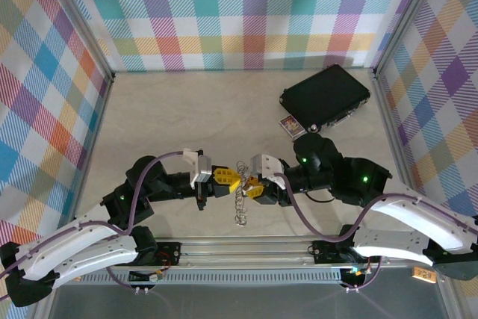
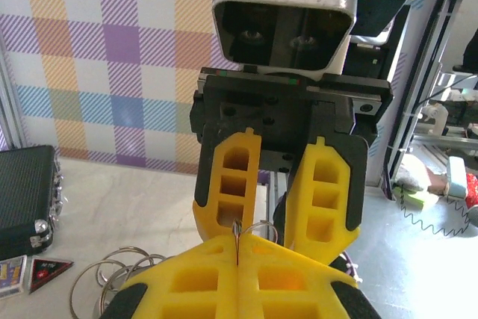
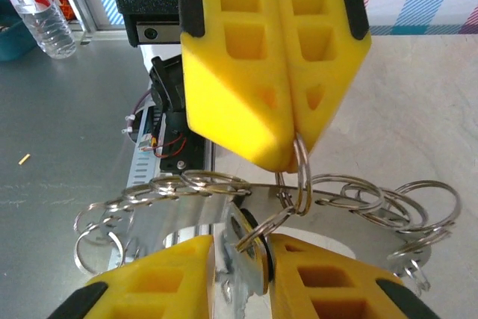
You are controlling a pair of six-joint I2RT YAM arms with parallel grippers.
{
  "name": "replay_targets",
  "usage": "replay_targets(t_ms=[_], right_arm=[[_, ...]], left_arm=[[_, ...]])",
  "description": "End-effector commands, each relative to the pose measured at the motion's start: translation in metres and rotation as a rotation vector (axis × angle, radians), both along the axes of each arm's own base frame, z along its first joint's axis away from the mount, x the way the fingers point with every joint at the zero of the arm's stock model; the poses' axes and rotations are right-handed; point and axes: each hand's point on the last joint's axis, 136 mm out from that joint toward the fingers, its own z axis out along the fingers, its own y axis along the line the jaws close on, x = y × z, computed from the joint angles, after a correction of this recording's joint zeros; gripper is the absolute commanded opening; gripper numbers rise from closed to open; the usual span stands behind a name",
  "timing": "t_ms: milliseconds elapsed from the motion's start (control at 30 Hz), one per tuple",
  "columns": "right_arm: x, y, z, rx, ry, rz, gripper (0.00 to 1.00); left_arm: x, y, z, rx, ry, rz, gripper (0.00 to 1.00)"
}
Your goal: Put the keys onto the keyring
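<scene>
1. Silvery metal link chain [image 1: 240, 203], seen from the top camera, hangs as a thin strand toward 6 o'clock from the spot where the two yellow-fingered grippers meet, just below the centre of the beige table [image 1: 187, 110]. The left gripper [image 1: 230, 179] reaches in from 9 o'clock and the right gripper [image 1: 251, 187] from 3 o'clock, their tips almost touching. A black rectangular case [image 1: 325, 95] lies well apart at 1 o'clock, with a small printed card [image 1: 291, 126] just beside its near corner.

2. Yellow again in the left wrist view: the left gripper [image 2: 237, 255] is clenched, its two fingers pressed flat together on a thin wire ring [image 2: 258, 228] at the seam. Facing it at 12 o'clock, the right gripper [image 2: 269, 233] has its fingers standing parted. Loose rings of the chain [image 2: 104, 285] hang in the air at 8 o'clock, and the case [image 2: 22, 196] sits at 9 o'clock.

3. From the right wrist view, the left gripper [image 3: 291, 155] comes down from 12 o'clock, clamped on the wire ring [image 3: 301, 177]. The chain [image 3: 187, 184] stretches across the middle from 9 to 3 o'clock. At 6 o'clock the right gripper [image 3: 246, 267] has its fingers slightly apart with a small flat silver key blade [image 3: 250, 274] in the gap, linked to the ring; I cannot tell whether it is gripped or released. A clear plastic bottle [image 3: 33, 13] stands at 10 o'clock.
</scene>
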Motion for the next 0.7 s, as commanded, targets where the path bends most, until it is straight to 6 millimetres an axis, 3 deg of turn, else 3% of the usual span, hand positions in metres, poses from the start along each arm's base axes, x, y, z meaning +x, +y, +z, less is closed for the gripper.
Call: replay_targets(t_ms=[0,233,500,667], right_arm=[[-0.010,0.001,0.019,0.092,0.004,0.032,0.24],[-0.009,-0.002,0.024,0.121,-0.014,0.020,0.13],[0.000,-0.001,0.005,0.035,-0.016,-0.016,0.03],[0.004,-0.005,0.003,0.015,-0.030,-0.038,0.05]], left_arm=[[-0.010,0.005,0.031,-0.132,-0.043,-0.039,0.00],[-0.010,0.004,0.041,-0.249,-0.021,-0.064,0.00],[-0.011,0.002,0.047,-0.267,-0.023,-0.078,0.00],[-0.011,0.002,0.047,-0.264,-0.025,-0.078,0.00]])
